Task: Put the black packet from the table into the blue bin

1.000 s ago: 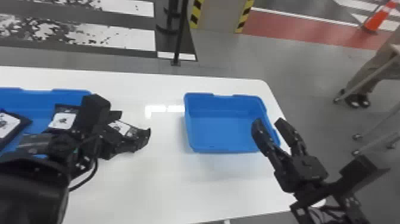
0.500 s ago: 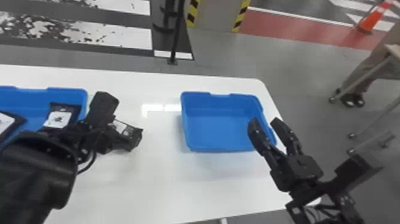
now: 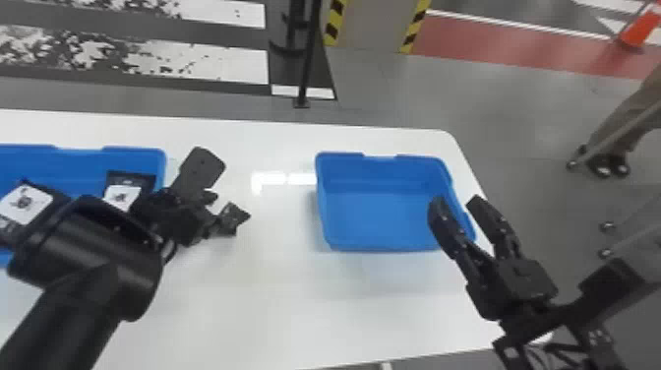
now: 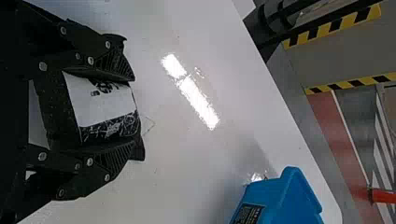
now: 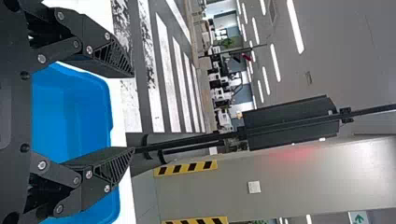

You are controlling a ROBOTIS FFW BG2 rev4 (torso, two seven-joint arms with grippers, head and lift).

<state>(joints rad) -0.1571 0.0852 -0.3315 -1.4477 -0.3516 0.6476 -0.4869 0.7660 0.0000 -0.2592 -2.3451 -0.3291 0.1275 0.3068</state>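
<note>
- Head view: white bench (image 3: 275, 305) carries both containers.
- Second bin (image 3: 78, 164), blue, at the robot's left. Contents seen: one labelled packet (image 3: 27, 202), another packet (image 3: 123, 196) by its right-hand wall. Left arm (image 3: 83, 256) hides part of it; full count cannot be told.
- Blue bin (image 3: 388, 244) toward the right end, upright, blue floor in view; judged the likely target.
- Right pincer (image 5: 134, 113): fingers partly apart, nothing between them, over the near right side of that bin. Parked.
- Left pincer (image 4: 138, 115): narrowed onto the black packet, one finger along each side edge.
- Black packet (image 4: 102, 107): between the two bins, white label outward, glossy dark film at one edge. Clearance above bench cannot be told.
- Handling, judged: light, soft pouch, slick film, contents may shift; not very fragile. Hard squeezing would crease or bow it.
- Hold, judged: present grip across both sides suits it; keep pressure moderate, clear the rim, release low over the bin floor.
</note>
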